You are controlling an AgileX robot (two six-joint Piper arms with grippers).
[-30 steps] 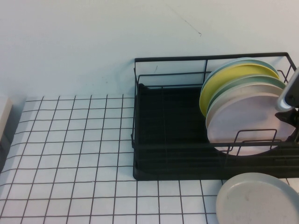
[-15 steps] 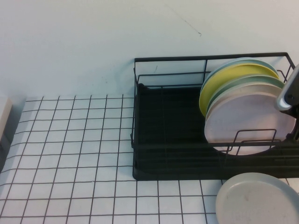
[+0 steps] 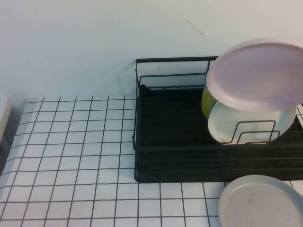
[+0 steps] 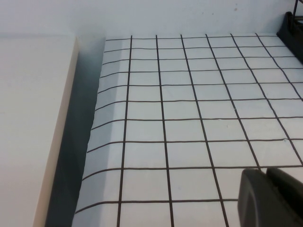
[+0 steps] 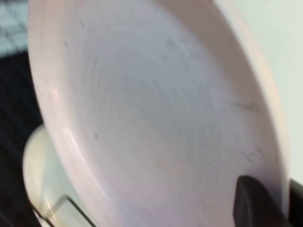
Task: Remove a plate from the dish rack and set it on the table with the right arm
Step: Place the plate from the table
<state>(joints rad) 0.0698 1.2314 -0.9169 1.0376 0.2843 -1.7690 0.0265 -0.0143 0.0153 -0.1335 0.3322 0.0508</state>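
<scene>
Currently the pink plate (image 3: pixel 258 73) is out of the rack (image 3: pixel 189 142) and held in the air above the rack's right end, near the desk's (image 3: pixel 71 151) far right corner, tilted face toward the camera. Extraction therefore reads as done; carrying it clear and setting it on the desk remains.

Right gripper (image 5: pixel 270 203): dark fingers are visible on both sides of the plate's rim in the right wrist view, so it appears to be clamped on the plate. It is hidden in the high view.

Left gripper (image 4: pixel 272 198): parked low over the desk's left side, well apart from the rack; whether its fingers are open or closed cannot be told.

Count:
- Pink plate: one, airborne.
- Plates standing in rack: at least two, a mint-white plate (image 3: pixel 246 125) and a yellow plate (image 3: pixel 205 101) behind it.
- Grey plate (image 3: pixel 260 201): one, flat on the desk by the near right corner.
- Rack: one.
</scene>
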